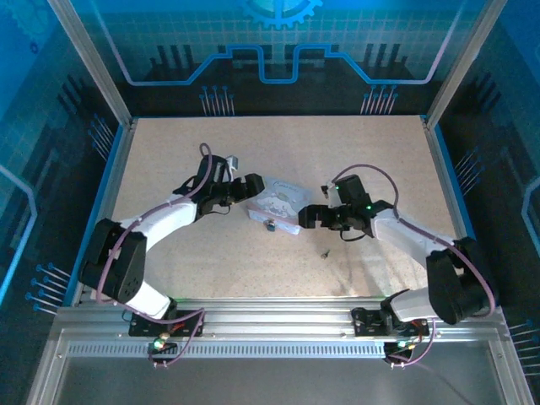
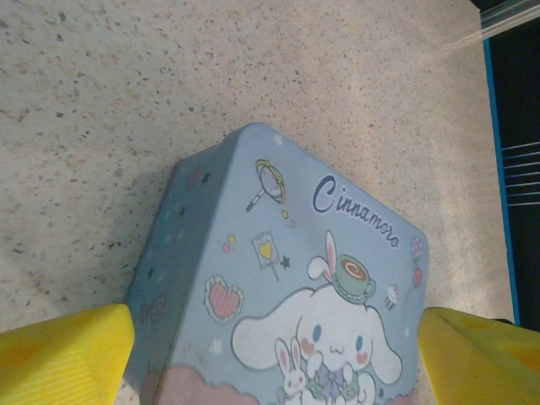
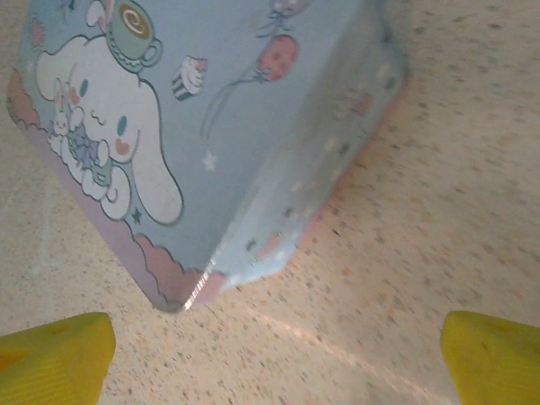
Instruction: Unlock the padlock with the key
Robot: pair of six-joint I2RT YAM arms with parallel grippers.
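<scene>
We see the tin [image 1: 278, 205] with its cartoon print near the middle of the speckled table [image 1: 380, 152]. The padlock [image 1: 271, 224], a tiny dark thing, sits at the tin's 6 o'clock edge; we cannot tell whether it touches it. The key [image 1: 325, 251] lies flat on the table at about 4 o'clock from the tin, apart from both. The left gripper [image 1: 253, 192] is at the tin's 9 o'clock, and in the left wrist view its yellow fingers [image 2: 67, 354] stand spread wide with the tin's lid between them, gripping nothing. The right gripper [image 1: 308, 217] is at the tin's 3 o'clock, likewise spread wide and empty, over a corner of the tin.
</scene>
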